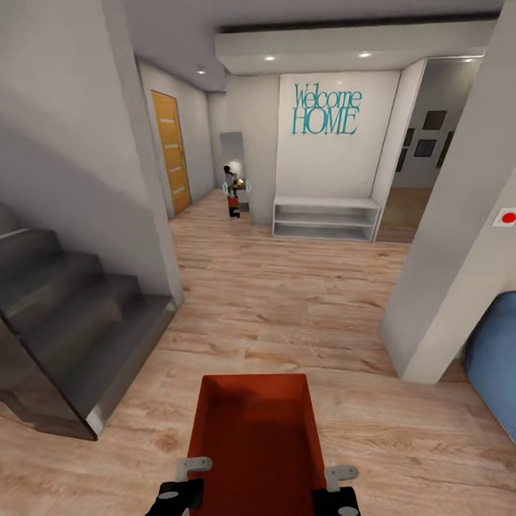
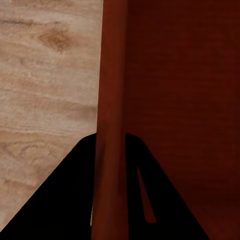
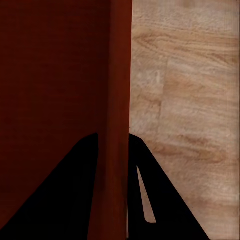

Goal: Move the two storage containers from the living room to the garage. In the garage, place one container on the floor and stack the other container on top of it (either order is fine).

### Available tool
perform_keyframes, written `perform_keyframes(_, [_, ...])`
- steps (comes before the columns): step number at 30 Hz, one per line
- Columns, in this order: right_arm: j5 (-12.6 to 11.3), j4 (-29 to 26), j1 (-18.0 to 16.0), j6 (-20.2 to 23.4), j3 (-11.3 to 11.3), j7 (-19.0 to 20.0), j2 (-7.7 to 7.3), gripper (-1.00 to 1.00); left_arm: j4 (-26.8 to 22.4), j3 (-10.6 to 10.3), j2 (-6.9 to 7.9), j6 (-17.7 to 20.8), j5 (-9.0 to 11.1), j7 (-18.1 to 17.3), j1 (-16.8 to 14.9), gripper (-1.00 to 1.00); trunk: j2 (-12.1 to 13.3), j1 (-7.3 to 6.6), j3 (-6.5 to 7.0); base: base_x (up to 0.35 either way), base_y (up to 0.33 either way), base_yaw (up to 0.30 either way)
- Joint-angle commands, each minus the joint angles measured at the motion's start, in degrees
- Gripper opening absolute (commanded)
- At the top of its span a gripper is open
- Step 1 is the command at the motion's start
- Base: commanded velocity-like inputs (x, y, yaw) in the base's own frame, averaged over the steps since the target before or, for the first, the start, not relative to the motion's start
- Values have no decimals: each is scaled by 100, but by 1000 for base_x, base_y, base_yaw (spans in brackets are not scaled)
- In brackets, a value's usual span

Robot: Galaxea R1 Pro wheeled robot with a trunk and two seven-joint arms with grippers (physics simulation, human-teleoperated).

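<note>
I carry 1 storage container [image 1: 252,437] out in front of my trunk, above the light wood-plank flooring [image 1: 287,301] of a hallway. Its long axis runs straight away from me, the far short wall toward the white wall bearing the teal "Welcome HOME" lettering [image 1: 326,109], and its open top faces up, level. My left gripper [image 1: 188,479] sits on the container's left long wall near the end closest to me; in the left wrist view that wall's rim [image 2: 111,120] runs between my 2 dark fingers [image 2: 60,200], pinched from inside and outside. My right gripper [image 1: 338,486] does the same on the right long wall, whose rim [image 3: 119,120] passes between my fingers [image 3: 65,200] in the right wrist view. So the bin stretches forward from both claws. Grey stairs [image 1: 64,315] rise on my left, a white low shelf [image 1: 326,217] stands ahead, and a wooden door [image 1: 170,150] is farther back on the left.
</note>
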Motion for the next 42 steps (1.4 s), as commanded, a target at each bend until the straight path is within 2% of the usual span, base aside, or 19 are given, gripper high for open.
perform_keyframes(1, [-54, 14, -8, -22, 34, -51, -1, -100, -5, -355, -7, 31, 39, 24, 3, -100, -3, 3, -6, 322, 0, -10])
perform_keyframes(42, [-49, 11, -8, -24, 34, -51, -1, -100, -5, -355, -7, 31, 39, 24, 3, -100, -3, 3, -6, 322, 0, 0])
